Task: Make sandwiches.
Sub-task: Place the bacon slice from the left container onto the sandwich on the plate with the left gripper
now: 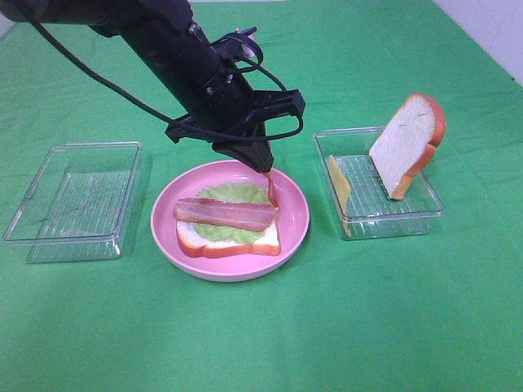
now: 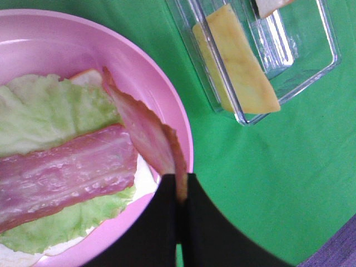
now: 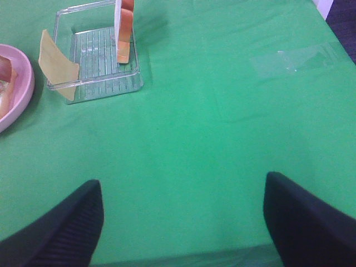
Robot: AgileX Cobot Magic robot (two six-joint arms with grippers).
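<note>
**Second bacon strip pinched above a half-built sandwich**

Half-built toy sandwich [image 1: 229, 233] in the middle of a round pink plastic plate [image 1: 296, 214], near the centre of the green cloth-covered table [image 1: 368, 327]. At the bottom, a white bread slice with orange-brown crust [image 1: 245, 245]. On it, a pale green lettuce leaf [image 1: 231, 193]. Across the leaf, a flat reddish bacon strip [image 1: 225, 214], lying lengthwise as the topmost layer.

At the right end of that strip, a second reddish bacon strip [image 1: 271, 189], hanging almost vertical. Lower end touching down at the lettuce edge, inside the plate's rim. Upper end clamped between the black left fingers [image 1: 263, 166], clenched tight on it. From the left wrist, only a thin edge of bacon between the two pads.

Right of the plate and apart from it, a clear ribbed plastic tray [image 1: 425, 211]. Inside, a yellow cheese slice [image 1: 339, 186] propped against the wall nearest the plate. Also a second white, orange-crusted bread slice [image 1: 404, 143], standing on edge, tilted, rising well above the rim.

Left of the plate, another clear ribbed plastic tray [image 1: 73, 196].

Black right fingers [image 3: 72, 222] spread wide, grasping nothing, above bare green cloth beyond the cheese tray. Seen from the right wrist only.
</note>
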